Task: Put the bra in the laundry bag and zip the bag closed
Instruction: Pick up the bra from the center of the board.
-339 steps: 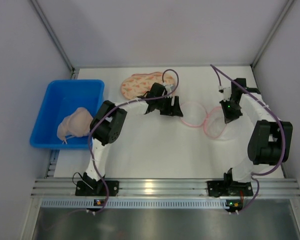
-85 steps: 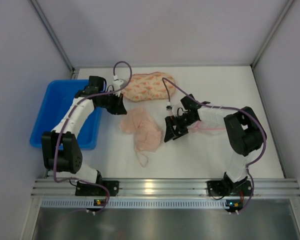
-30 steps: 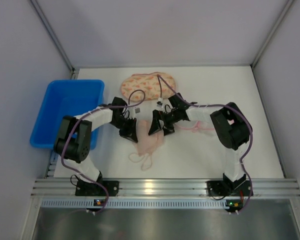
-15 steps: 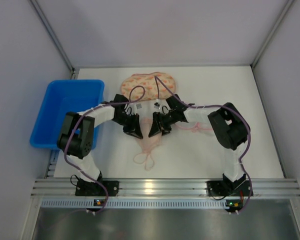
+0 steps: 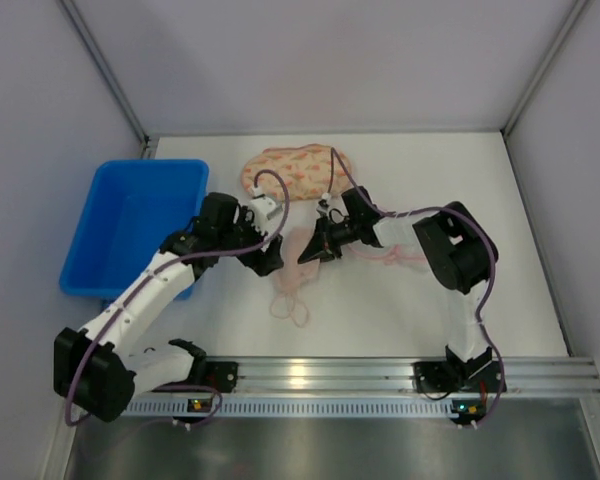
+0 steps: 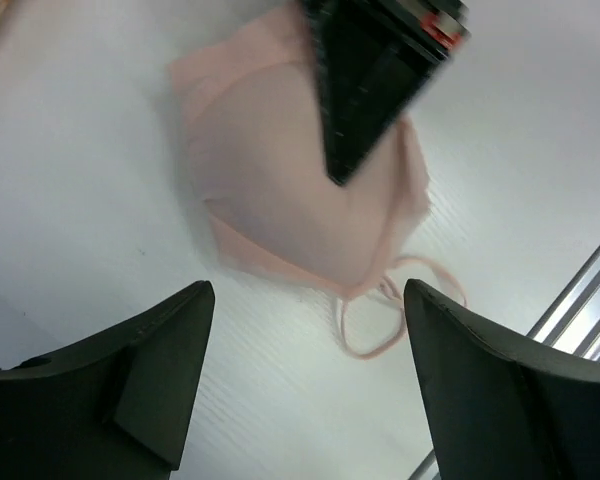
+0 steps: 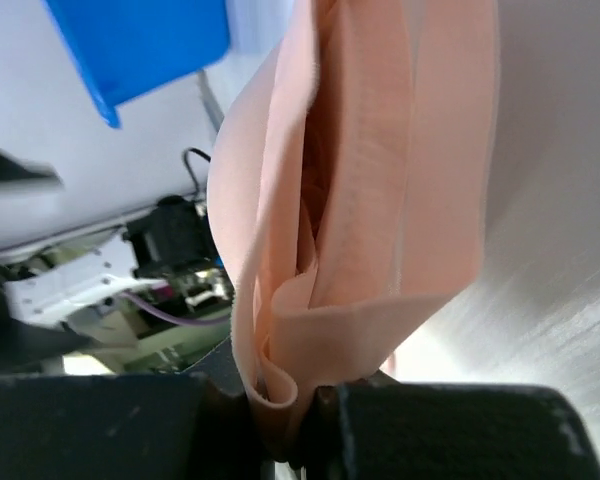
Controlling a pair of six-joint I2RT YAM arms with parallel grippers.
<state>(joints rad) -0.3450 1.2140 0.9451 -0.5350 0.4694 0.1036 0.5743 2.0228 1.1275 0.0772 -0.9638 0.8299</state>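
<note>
The right gripper pinches the bra by a folded edge; the left gripper stands open beside, apparently clear.

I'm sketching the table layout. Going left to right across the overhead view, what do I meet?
blue bin → left gripper, open → bra, pinched in the right gripper → laundry bag. The patterned fabric piece at the back spans several of these, so it is left out.

The bra is pale peach, the bin blue, the cloth cream (orange-red specks).
</note>
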